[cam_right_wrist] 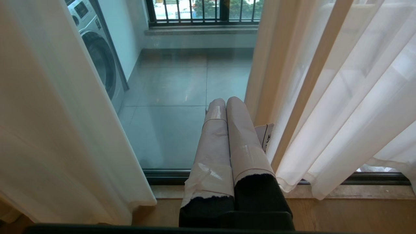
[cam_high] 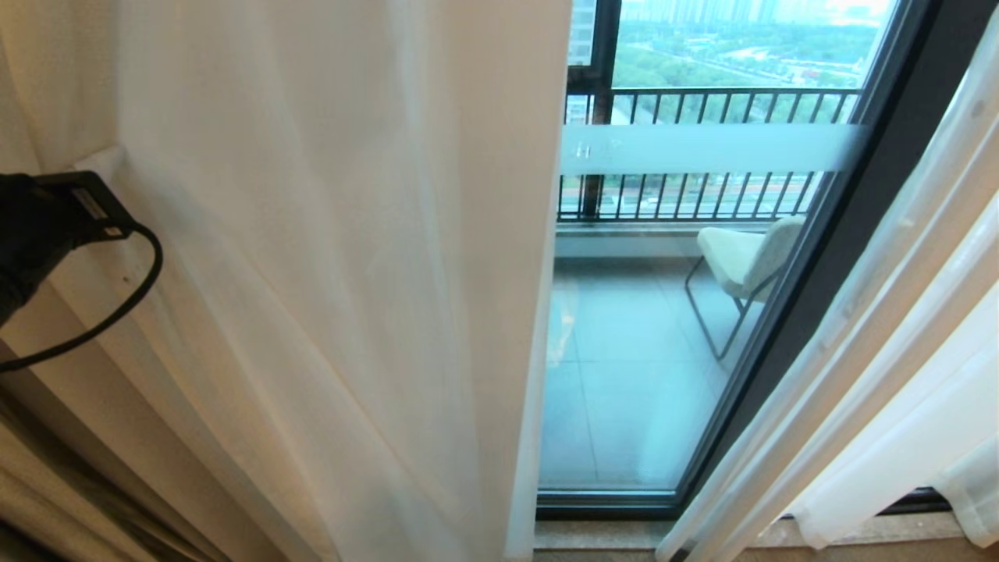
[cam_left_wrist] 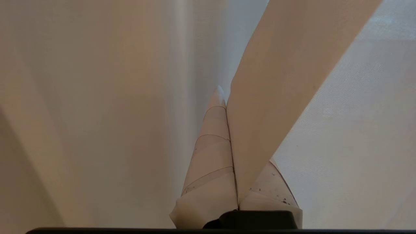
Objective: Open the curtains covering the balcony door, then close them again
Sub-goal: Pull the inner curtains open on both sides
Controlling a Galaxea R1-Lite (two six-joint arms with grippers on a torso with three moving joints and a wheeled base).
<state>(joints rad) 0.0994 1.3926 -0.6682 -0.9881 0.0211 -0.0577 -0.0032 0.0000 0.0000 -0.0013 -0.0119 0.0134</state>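
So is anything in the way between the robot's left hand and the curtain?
No, nothing visible. The left gripper is shut on a fold of the left curtain, the fabric pinched between its fingers. The right gripper hangs shut in the gap before the balcony door, holding nothing.

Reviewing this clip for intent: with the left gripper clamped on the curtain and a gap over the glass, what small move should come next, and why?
Probably draw the left gripper sideways away from the gap. It is shut on a fold of the left curtain, and the balcony door shows uncovered up to the right curtain. The right gripper is shut, holding nothing.
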